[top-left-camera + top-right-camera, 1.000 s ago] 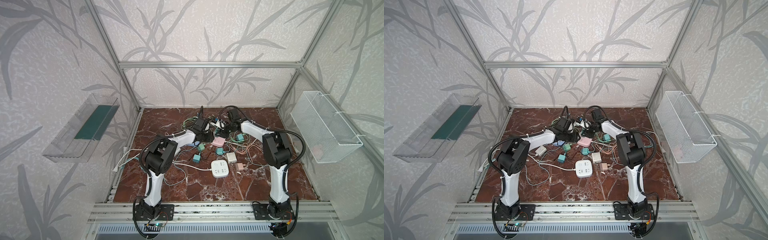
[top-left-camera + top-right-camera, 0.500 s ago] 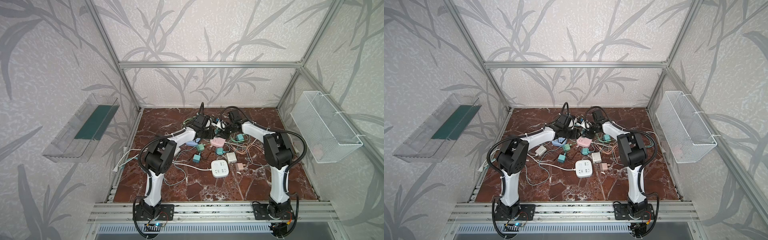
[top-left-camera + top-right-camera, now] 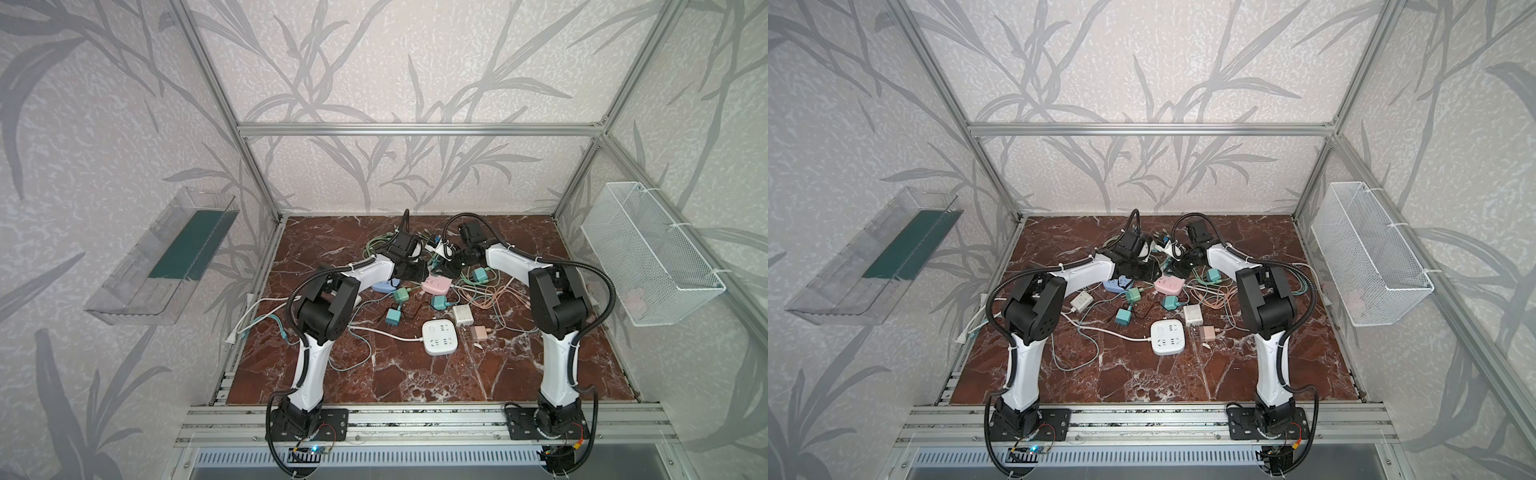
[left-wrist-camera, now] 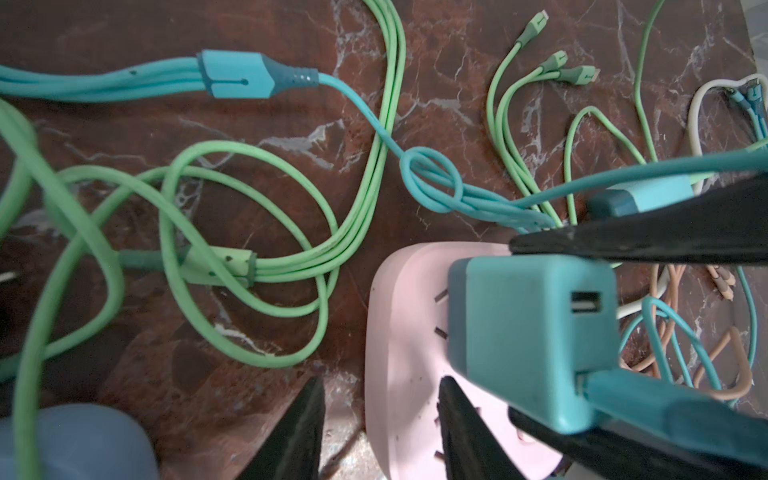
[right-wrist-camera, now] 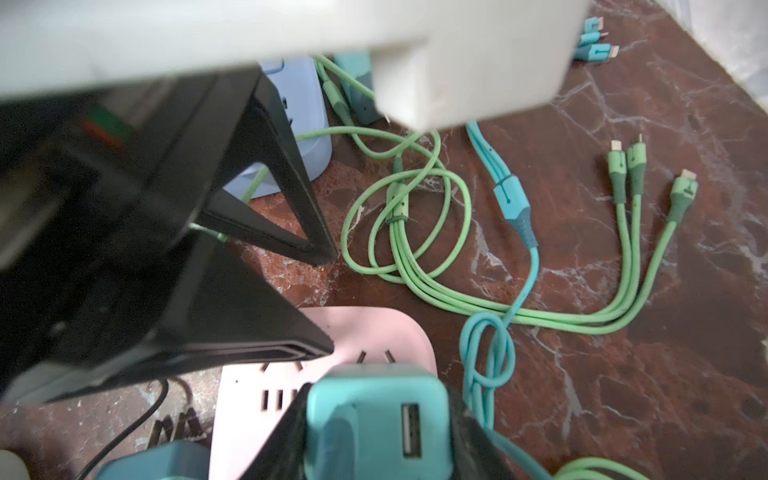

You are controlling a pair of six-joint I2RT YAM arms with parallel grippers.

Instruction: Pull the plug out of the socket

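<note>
A red-brown marble surface [image 3: 415, 386] fills the floor of an aluminium frame with leaf-patterned walls, and chargers and cables are strewn across it. The task's thing is the teal plug [image 4: 528, 332] — a rounded cube, pale teal with a darker band at its base. One USB port [image 4: 586, 301] is open on its outer face, and a teal cable [image 4: 648, 399] runs from the port beside it. The plug stands on the pink socket [image 4: 407, 353] with its base against the slotted face. It sits at the far middle of the surface, where the two arms meet.

The right gripper [image 5: 378, 392] is closed on the plug, with a black finger flat against each of two opposite sides. The left gripper [image 4: 380, 382] stands part open and holds nothing. One of its fingertips is over the socket's face and the other is down on the marble just beside the socket's edge. A blue socket [image 4: 75, 444] lies near that fingertip, and loops of green cable [image 4: 249, 266] lie beside it.

Compared with a second ago, a top view shows the left wrist drawn slightly farther back — the cable loop above it now stands a little higher. The pink socket and the right arm show in the same place as before.
</note>
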